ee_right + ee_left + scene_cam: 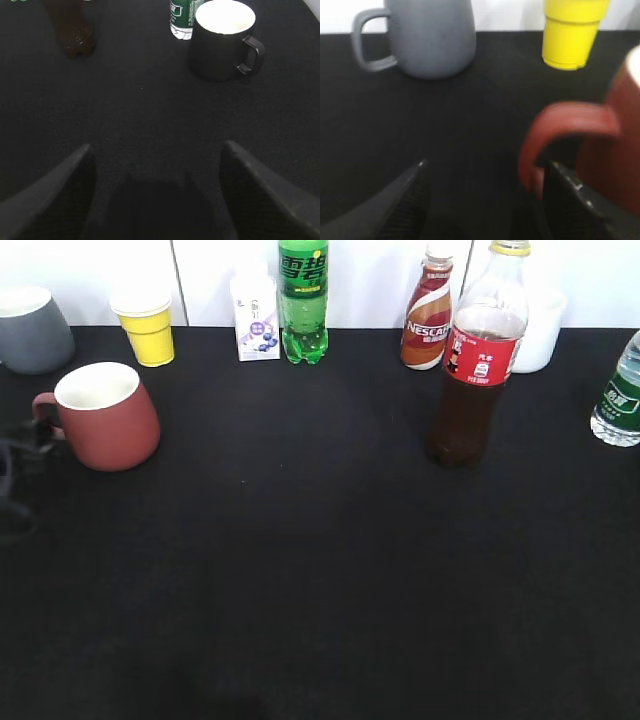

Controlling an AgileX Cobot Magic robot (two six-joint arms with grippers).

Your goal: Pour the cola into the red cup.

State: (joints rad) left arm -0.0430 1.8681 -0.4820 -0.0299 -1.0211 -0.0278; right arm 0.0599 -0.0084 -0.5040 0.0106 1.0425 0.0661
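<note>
Far left on the black table [320, 600]: left gripper [485, 180] wide apart, holding nothing, one finger just beside the loop handle of the red cup [105, 415]. Handle blurry in the left wrist view, so cannot tell if touching.

Red cup: short, round, brick-red outside, white inside, looks empty. Standing up straight near the left edge, in front of the grey mug [33, 330] and the yellow paper cup [148, 330]. Probably hard and a bit heavy, and could break if knocked. Smooth sides, so best held by the handle or by the thick body.

Along the back: a small white carton [256, 330], a green soda bottle [303, 300], then a brown-and-red Nescafe bottle [428, 320].

Right of middle: the cola [475, 370], tall clear bottle, dark brown drink inside, red label, yellow cap on top. Standing up straight, well apart from the red cup. Probably heavy with drink, soft in the sides if squeezed hard, and slippery. Best grabbed around the middle, near the label. Cap looks on, so likely needs to come off first.

Right gripper [157, 190] also wide apart, empty, hanging over bare table, away from the cola.
</note>
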